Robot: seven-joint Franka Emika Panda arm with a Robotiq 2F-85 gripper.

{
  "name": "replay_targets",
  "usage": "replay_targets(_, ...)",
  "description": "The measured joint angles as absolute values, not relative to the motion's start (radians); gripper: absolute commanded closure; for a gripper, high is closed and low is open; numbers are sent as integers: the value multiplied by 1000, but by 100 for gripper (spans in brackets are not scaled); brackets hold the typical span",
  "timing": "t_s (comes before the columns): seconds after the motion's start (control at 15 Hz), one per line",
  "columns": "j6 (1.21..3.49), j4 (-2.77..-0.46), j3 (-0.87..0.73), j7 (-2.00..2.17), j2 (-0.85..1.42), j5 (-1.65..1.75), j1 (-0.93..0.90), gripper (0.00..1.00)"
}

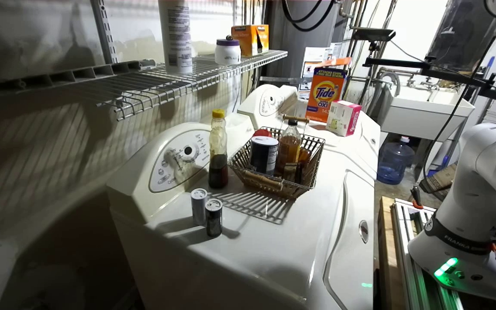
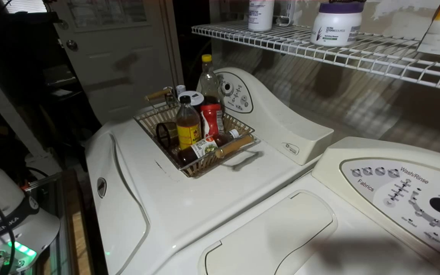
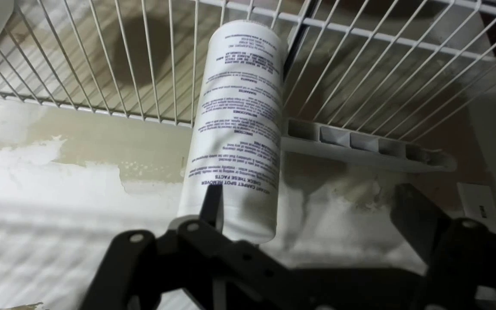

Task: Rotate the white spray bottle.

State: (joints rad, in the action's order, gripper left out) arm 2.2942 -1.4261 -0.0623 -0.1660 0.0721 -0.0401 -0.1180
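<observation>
The white spray bottle (image 1: 178, 38) stands upright on the wire shelf (image 1: 205, 82). Its top is cut off in both exterior views; the lower part also shows in an exterior view (image 2: 261, 15). The wrist picture stands upside down; there the bottle (image 3: 241, 120) shows its printed label, with its base towards the picture's top. My gripper (image 3: 308, 193) is open, with nothing between its fingers. One finger overlaps the bottle's upper part in the wrist view, and the other is well to its side. Whether that finger touches it I cannot tell. The bottle's spray top is hidden. The gripper is outside both exterior views.
A white jar with a purple lid (image 1: 227, 54) and an orange box (image 1: 248, 41) share the shelf. A grey slotted strip (image 1: 71, 77) lies along the shelf's end. Below are a wire basket (image 1: 291, 189) of bottles and a yellow-capped bottle (image 1: 218, 146) on the white machine (image 1: 265, 254).
</observation>
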Motion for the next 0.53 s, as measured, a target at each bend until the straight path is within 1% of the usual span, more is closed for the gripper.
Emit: replay_targets(0.53, 2299, -1560, -59, -133, -22, -32, -123, 0)
